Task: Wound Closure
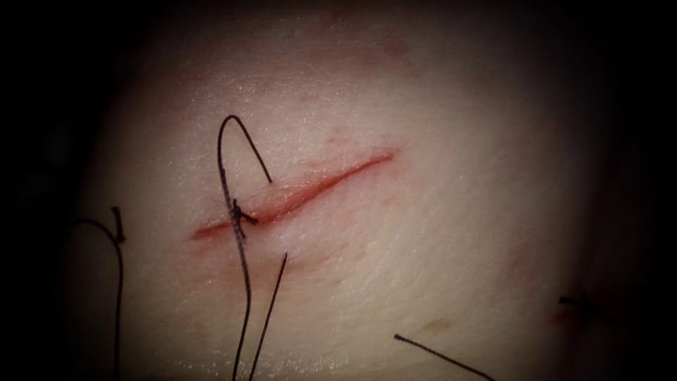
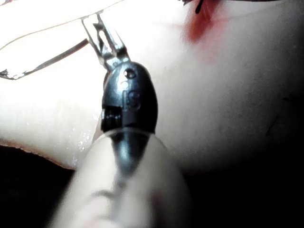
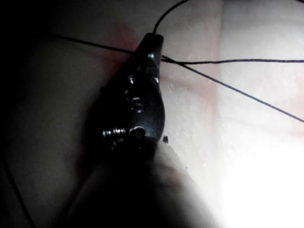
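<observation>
Across the cut, toward eight o'clock, a knot sits with thread trailing to six. Left claw looks slightly spread, holding nothing. Right claw is pressed together beside thread; whether it pinches it, I cannot tell.

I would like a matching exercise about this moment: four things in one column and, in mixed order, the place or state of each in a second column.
1 cut
2 knot
3 thread loop
4 right tool

A sits on the cut's left part
B arches above the cut
C slants, rising to the right
D thread crosses at its tip

Pairs: 1-C; 2-A; 3-B; 4-D
</observation>
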Controlling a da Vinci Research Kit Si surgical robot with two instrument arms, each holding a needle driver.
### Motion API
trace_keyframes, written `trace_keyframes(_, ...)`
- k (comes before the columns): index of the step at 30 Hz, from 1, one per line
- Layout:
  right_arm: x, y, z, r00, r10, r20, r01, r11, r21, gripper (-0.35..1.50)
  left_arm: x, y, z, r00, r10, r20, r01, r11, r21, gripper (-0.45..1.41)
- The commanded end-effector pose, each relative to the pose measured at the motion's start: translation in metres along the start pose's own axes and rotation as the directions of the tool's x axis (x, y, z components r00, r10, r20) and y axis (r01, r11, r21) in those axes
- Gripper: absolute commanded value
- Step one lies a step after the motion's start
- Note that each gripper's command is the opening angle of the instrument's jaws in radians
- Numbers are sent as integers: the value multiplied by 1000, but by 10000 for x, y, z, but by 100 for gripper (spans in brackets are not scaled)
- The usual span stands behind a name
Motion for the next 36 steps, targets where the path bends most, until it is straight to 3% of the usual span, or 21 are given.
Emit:
trace_keyframes(1,0,9,4,1000,5,-6,-5,1000,-26,68,-8,10,1,1000,-4,-1,4,1000,-3,-45)
trace_keyframes(4,3,31,-6,1000,-20,23,22,997,-80,120,-11,8,-3,1000,-2,0,2,1000,-3,-45)
trace_keyframes(7,6,43,-20,999,-32,29,34,994,-101,133,-14,5,-4,1000,-2,3,2,1000,2,-45)
trace_keyframes(11,12,56,-50,998,-65,26,67,994,-91,121,-21,0,-3,1000,-3,9,3,1000,9,-45)
trace_keyframes(13,12,75,-72,996,-82,44,86,991,-107,100,-25,-2,0,1000,-2,10,1,1000,13,-45)
trace_keyframes(17,1,106,-86,993,-95,71,105,984,-142,96,-27,2,1,1000,-4,12,4,1000,15,-45)
trace_keyframes(24,-41,158,-70,988,-91,123,114,975,-193,96,-29,2,-2,1000,-8,20,8,1000,16,-45)
trace_keyframes(36,-95,215,-53,987,-87,134,112,974,-197,101,-33,-3,-6,1000,-7,25,7,1000,22,-45)
